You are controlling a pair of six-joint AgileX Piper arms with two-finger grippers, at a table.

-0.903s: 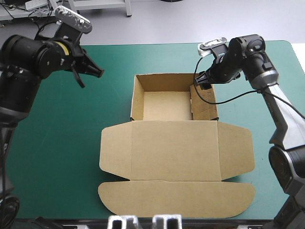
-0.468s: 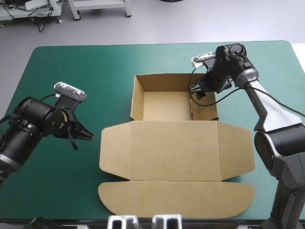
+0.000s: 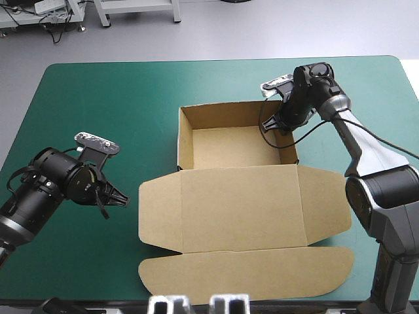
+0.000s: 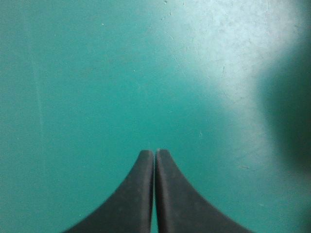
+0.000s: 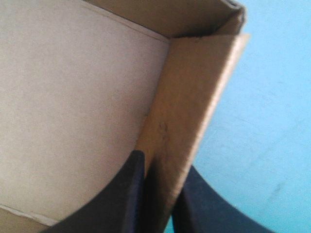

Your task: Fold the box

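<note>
Brown box (image 3: 239, 196) mid-table: tray up, lid flat toward the near edge. Right gripper (image 3: 280, 123) pinches the tray's right wall (image 5: 189, 107). Left gripper (image 4: 155, 153) closed, empty, over the teal-green cover (image 4: 87, 73). We'd hold that wall upright, probably seating its tuck.

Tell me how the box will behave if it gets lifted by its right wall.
The box is probably light, being thin board. Its flat lid would likely sag at the creases. The wall in the right jaws may flex rather than carry it.
</note>
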